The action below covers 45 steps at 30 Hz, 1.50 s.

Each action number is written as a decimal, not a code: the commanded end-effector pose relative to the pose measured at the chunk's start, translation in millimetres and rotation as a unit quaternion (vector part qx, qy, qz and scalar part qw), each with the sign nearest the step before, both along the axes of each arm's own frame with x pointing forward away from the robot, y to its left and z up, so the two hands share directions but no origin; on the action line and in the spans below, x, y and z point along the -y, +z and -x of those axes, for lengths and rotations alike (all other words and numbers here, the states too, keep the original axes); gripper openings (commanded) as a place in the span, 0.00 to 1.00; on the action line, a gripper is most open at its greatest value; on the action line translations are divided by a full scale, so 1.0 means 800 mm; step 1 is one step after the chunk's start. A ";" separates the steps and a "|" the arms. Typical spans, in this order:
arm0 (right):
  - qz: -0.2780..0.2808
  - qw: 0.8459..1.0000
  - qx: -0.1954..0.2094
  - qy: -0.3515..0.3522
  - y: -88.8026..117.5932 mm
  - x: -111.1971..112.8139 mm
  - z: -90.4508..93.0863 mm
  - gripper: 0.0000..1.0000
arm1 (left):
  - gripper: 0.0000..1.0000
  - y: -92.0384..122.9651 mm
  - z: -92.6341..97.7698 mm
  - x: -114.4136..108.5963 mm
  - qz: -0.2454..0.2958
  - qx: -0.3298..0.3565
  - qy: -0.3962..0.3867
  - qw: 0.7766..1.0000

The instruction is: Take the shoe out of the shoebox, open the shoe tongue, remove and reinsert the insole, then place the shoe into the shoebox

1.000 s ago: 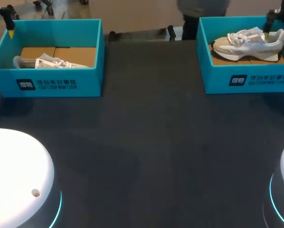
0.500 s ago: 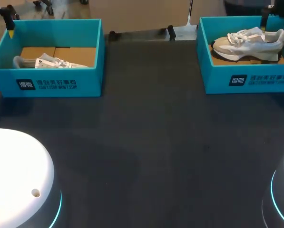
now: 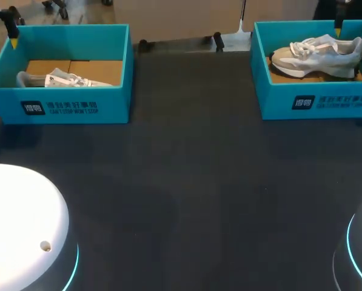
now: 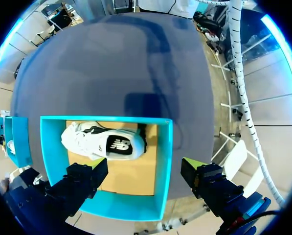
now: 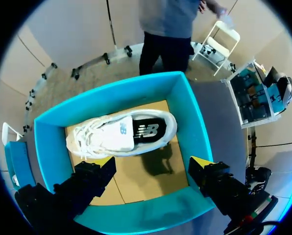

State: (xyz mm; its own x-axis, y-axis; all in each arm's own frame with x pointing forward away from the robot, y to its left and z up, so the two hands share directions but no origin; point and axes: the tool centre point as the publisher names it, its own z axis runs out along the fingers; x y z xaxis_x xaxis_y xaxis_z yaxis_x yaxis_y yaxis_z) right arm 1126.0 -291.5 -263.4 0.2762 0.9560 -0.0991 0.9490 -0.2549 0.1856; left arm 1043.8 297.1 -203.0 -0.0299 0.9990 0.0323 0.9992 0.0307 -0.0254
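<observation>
On the dark table [image 3: 187, 182], I am seeing my left gripper [image 4: 144, 169] hanging wide open and empty over the left shoebox [image 4: 164, 156], where the left shoe [image 4: 104, 142] is lying, and my right gripper [image 5: 151, 164] gaping equally empty over the right shoebox [image 5: 190, 117], where the right shoe [image 5: 121, 132] is lying.

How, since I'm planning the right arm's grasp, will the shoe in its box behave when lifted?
The shoe probably flexes at its soft upper, so pinching there may collapse it. Its loose laces may dangle and snag the shoebox wall.
</observation>
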 end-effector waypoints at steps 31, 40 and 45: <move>0.069 0.997 -0.013 -0.010 -0.081 0.070 -0.064 0.59 | 1.00 0.000 0.002 0.000 -0.001 0.001 0.000 1.000; 0.082 0.996 -0.027 -0.010 -0.100 0.076 -0.064 0.49 | 1.00 0.000 0.002 0.000 -0.001 0.001 0.000 1.000; 0.085 0.996 -0.035 -0.008 -0.111 0.077 -0.066 0.50 | 1.00 0.000 0.002 0.000 -0.001 0.001 0.000 1.000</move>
State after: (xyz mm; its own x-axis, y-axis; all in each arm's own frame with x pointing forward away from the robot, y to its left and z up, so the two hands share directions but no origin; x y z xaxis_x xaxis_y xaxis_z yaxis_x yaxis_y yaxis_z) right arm 1168.2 -351.8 -345.3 0.2801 0.9205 -0.2725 0.9548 -0.2375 0.1790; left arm 1043.7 297.0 -203.0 -0.0299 0.9990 0.0323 0.9992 0.0307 -0.0252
